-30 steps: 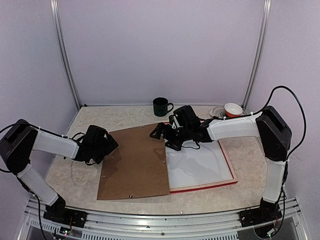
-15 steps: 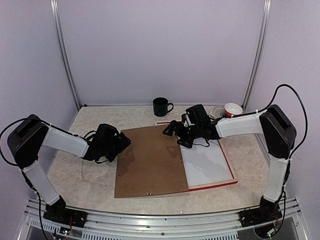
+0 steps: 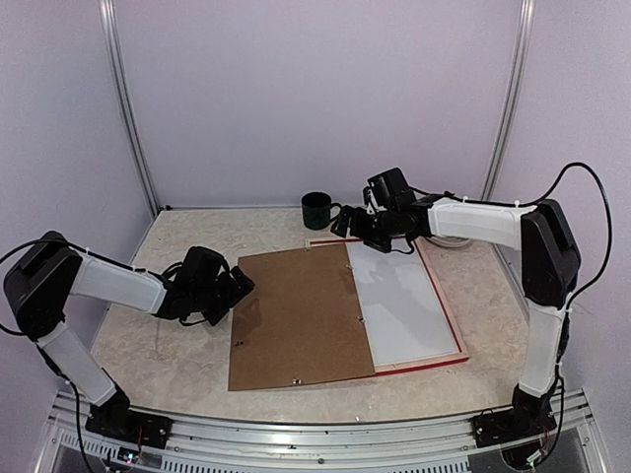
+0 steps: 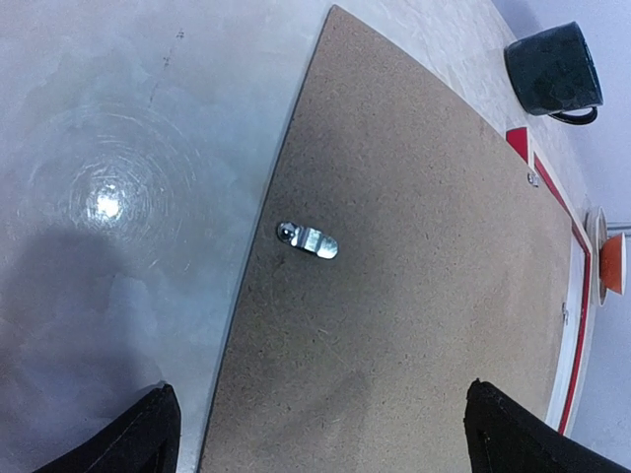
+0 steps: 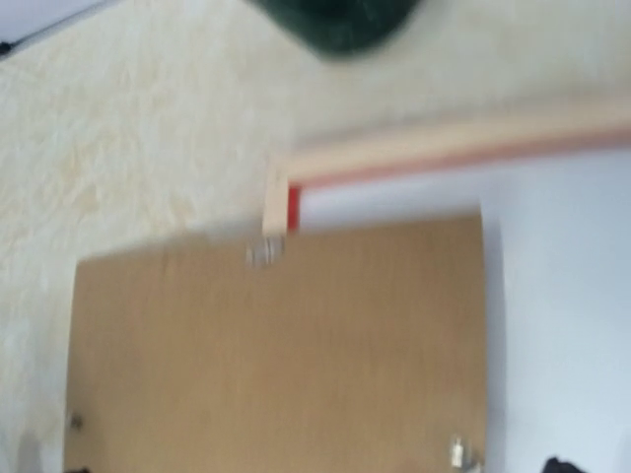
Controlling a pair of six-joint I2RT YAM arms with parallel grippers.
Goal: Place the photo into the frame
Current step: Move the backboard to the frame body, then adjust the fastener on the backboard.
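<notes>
The frame (image 3: 450, 317) lies flat, red edge out and pale wood back (image 5: 424, 146) up. A plain white sheet (image 3: 404, 301) fills its right part; I cannot tell whether this is the photo's back, and no print shows. The brown backing board (image 3: 296, 315) covers the frame's left part and juts out to the left. My left gripper (image 3: 233, 286) is open, its fingers straddling the board's left edge (image 4: 237, 335) low over the table. My right gripper (image 3: 345, 225) hovers open over the frame's far left corner (image 5: 281, 197), holding nothing; its wrist view is blurred.
A dark mug (image 3: 317, 209) stands just behind the frame's far left corner. An orange-and-white bowl on a plate (image 3: 455, 215) sits at the back right. Metal clips (image 4: 308, 238) stick up from the board. The enclosure walls and posts bound the table.
The backing board has slid right, further over the frame. My right gripper has drawn back toward the mug. My left gripper followed the board's left edge rightwards.
</notes>
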